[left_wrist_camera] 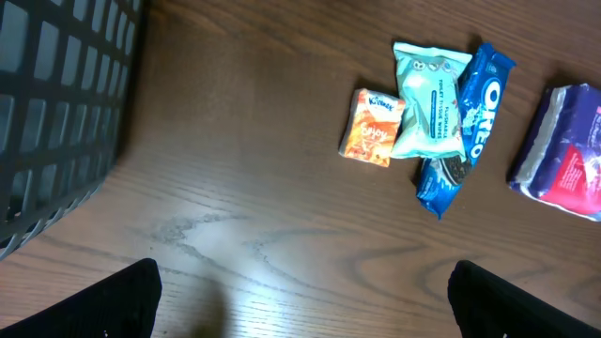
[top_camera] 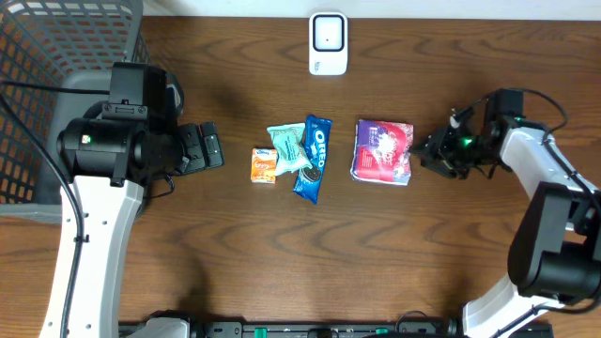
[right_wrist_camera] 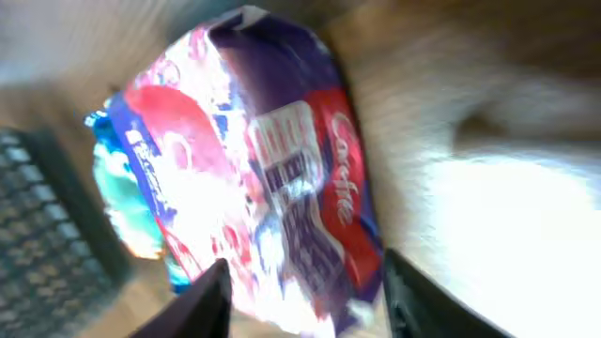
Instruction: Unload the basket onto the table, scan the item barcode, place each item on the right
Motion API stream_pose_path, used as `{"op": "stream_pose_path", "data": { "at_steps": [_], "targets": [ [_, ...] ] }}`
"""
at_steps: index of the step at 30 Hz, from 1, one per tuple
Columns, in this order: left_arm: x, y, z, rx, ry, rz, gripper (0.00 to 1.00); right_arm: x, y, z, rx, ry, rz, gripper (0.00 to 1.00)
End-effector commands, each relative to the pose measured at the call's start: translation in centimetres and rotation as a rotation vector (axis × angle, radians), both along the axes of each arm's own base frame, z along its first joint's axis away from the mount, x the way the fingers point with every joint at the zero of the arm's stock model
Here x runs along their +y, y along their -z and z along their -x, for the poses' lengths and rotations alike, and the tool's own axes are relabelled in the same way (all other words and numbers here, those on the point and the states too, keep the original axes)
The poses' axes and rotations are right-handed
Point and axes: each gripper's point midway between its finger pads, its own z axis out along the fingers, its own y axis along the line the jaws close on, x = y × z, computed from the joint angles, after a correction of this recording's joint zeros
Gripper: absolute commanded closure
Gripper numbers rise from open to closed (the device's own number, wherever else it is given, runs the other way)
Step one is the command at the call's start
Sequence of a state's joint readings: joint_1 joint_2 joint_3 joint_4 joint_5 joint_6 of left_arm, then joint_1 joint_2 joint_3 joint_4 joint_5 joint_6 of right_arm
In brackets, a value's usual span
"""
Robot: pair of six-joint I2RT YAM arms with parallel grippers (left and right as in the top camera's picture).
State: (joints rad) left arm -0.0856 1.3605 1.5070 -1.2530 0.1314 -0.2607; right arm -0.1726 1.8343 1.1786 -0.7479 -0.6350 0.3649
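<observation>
Overhead, dark wooden table (top_camera: pixel 282 244), grey basket (top_camera: pixel 56 38), left jaws spread, right jaws parted.

Bare surface (top_camera: pixel 282 253) runs wide along the near side of the packs. A narrow lane separates the Oreo pack (top_camera: pixel 313 158) from the purple pack (top_camera: pixel 382 150). The teal pack (top_camera: pixel 287 147) and orange pack (top_camera: pixel 265 164) crowd the Oreo pack's left side, leaving no gap. The scanner (top_camera: pixel 328 43) stands well apart at the far edge, and the basket (top_camera: pixel 56 56) fills the far left corner.

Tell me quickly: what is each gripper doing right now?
Left gripper: open, holding nothing.
Right gripper: open at the purple packet's edge; view blurred, contact cannot be told.
</observation>
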Motion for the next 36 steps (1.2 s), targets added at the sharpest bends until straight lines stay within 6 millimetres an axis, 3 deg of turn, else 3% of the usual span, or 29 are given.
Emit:
{"op": "stream_pose_path", "data": {
  "at_steps": [1, 4, 8, 19, 27, 30, 34, 35, 36],
  "targets": [
    [0.1, -0.7, -0.2, -0.02, 0.008, -0.009, 0.02, -1.5, -4.1, -1.6, -0.138, -0.039, 0.169, 0.42],
    [0.1, -0.7, -0.2, -0.02, 0.008, -0.009, 0.02, -0.6, -5.4, -1.6, -0.179, -0.069, 0.218, 0.27],
    [0.1, -0.7, -0.2, -0.02, 0.008, -0.009, 0.02, 0.6, -4.8, -1.2, -0.167, -0.106, 0.267, 0.1],
    [0.1, -0.7, -0.2, -0.02, 0.008, -0.009, 0.02, 1.4, 1.5, -0.8, -0.009, -0.047, 0.329, 0.15],
    [0.1, -0.7, -0.2, -0.02, 0.008, -0.009, 0.02, 5.8, 4.9, -1.2, -0.015, -0.189, 0.13, 0.17],
    [0.1, -0.7, -0.2, -0.02, 0.008, -0.009, 0.02, 6.0, 6.6, -0.9, 0.018, -0.198, 0.126, 0.36],
    [0.1, -0.7, -0.2, -0.02, 0.008, -0.009, 0.02, 6.0, 7.7, -0.5, 0.058, -0.181, 0.121, 0.9],
    [0.1, -0.7, -0.2, -0.02, 0.008, -0.009, 0.02, 6.0, 7.7, -0.5, 0.061, -0.177, 0.12, 0.99],
    [0.1, -0.7, -0.2, -0.02, 0.008, -0.009, 0.02, 6.1, 7.4, -0.7, 0.055, -0.173, 0.113, 0.99]
  ]
}}
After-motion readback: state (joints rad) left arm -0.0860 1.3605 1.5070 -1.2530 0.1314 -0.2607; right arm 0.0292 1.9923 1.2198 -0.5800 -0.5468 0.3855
